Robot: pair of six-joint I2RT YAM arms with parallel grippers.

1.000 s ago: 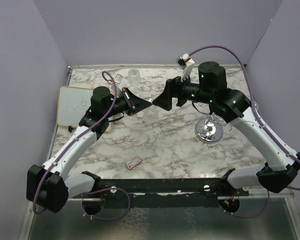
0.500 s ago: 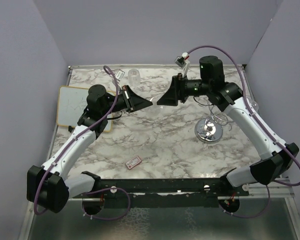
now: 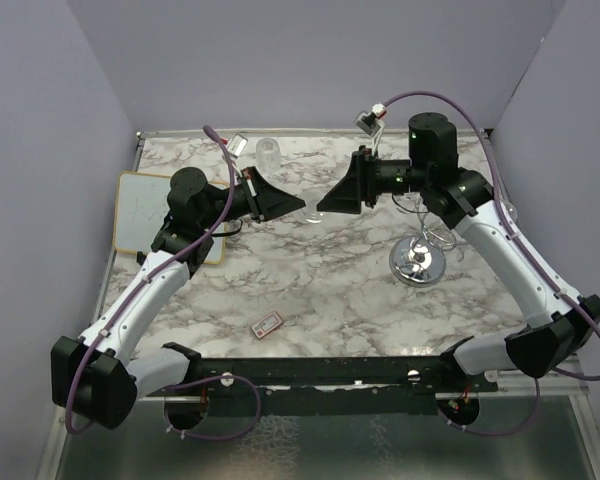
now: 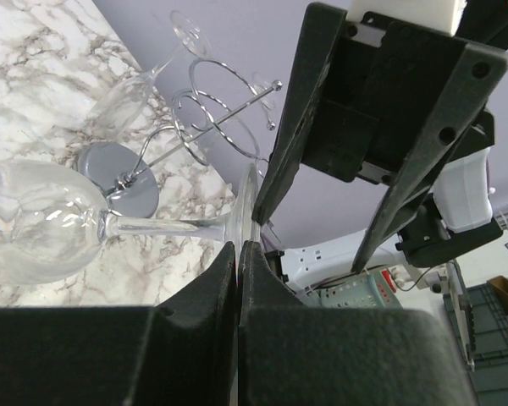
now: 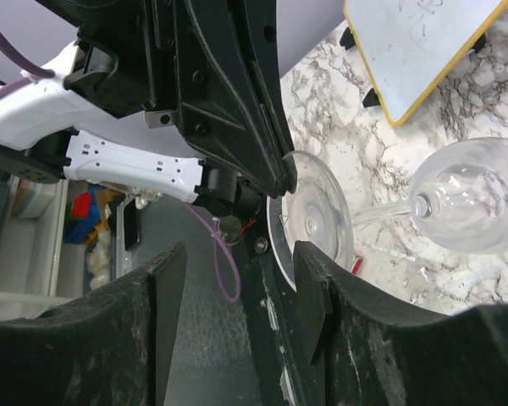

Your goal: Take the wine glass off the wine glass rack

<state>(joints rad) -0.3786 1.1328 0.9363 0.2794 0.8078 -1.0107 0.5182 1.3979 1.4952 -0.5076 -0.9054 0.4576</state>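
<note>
Lavender walls on three sides, white-and-grey marble table (image 3: 310,285) in the middle. Both arms reach in over its far half and meet nose to nose.

Left claw (image 4: 238,250) is pressed together, pinching the rim of the foot of the wine glass (image 4: 35,222). The glass hangs upside down in the air above the table, bowl pointing down, stem roughly upright, foot edge-on to the left wrist camera. It is off the wine glass rack (image 3: 418,262) and well apart from it.

Right claw (image 5: 237,279) is spread, facing the foot of the glass from the side. From the right wrist, the foot sits just past the gap between the fingers, nearer the right-hand finger (image 5: 315,292). Can't tell whether that finger touches the foot.

The rack stands on the right side of the table, under the right forearm, shiny disc base flat on the marble. Second glass (image 4: 134,86) hangs tilted in the rack's wire loops.

Framed whiteboard (image 3: 145,210) lies at the left edge, partly under the left arm. Small red card (image 3: 268,323) lies near the front, left of centre. A clear glass item (image 3: 270,150) stands at the far edge; too small to tell what kind.
</note>
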